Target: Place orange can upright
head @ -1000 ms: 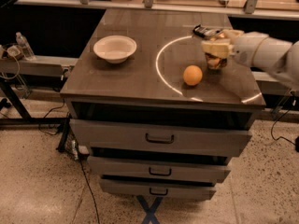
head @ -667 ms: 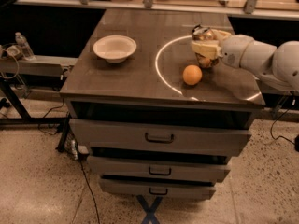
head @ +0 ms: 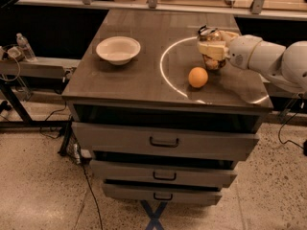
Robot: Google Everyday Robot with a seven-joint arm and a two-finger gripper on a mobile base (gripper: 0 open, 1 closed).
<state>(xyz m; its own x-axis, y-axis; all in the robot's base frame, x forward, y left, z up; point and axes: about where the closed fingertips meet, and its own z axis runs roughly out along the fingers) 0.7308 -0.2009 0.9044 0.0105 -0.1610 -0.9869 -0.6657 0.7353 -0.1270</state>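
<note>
Grey cabinet top (head: 139, 75). Just behind the orange fruit (head: 197, 77), the gripper (head: 211, 50) pinches the orange can (head: 214, 63). Released tilted, it could topple and roll into the fruit.

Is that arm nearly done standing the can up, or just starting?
Nearly there, it seems. Done: the orange can looks upright, behind the orange fruit. In hand: the gripper has its jaws closed around the can's middle. Left: I can't tell whether the base touches the tabletop; it must let go and pull away.
</note>
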